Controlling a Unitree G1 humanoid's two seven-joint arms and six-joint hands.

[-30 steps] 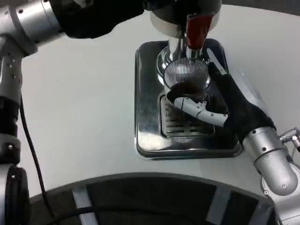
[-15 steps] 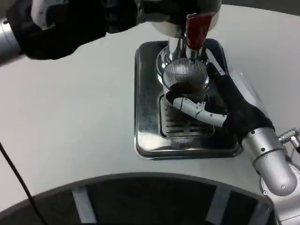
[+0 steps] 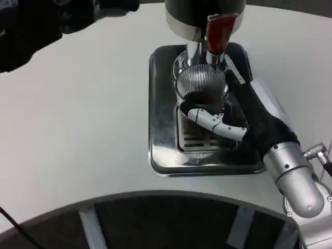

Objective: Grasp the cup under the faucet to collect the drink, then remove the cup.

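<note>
A clear ribbed cup [image 3: 201, 85] with dark drink in its bottom stands on the steel drip tray [image 3: 162, 104], right under the faucet's silver spout [image 3: 194, 49] with its red lever [image 3: 218, 30]. My right hand [image 3: 241, 122] stands open around the cup from the right, white fingers [image 3: 210, 119] reaching across its front. My left hand [image 3: 46, 26] hangs dark and blurred at the top left, well away from the dispenser; how its fingers lie is unclear.
The dispenser's dark body [image 3: 202, 10] stands at the top centre above the tray. White table [image 3: 83, 129] stretches left of the tray. The table's curved front edge [image 3: 155, 199] runs along the bottom.
My left arm has drawn back from the dispenser toward the top left. The right hand stays open around the cup, which has shifted slightly left.
</note>
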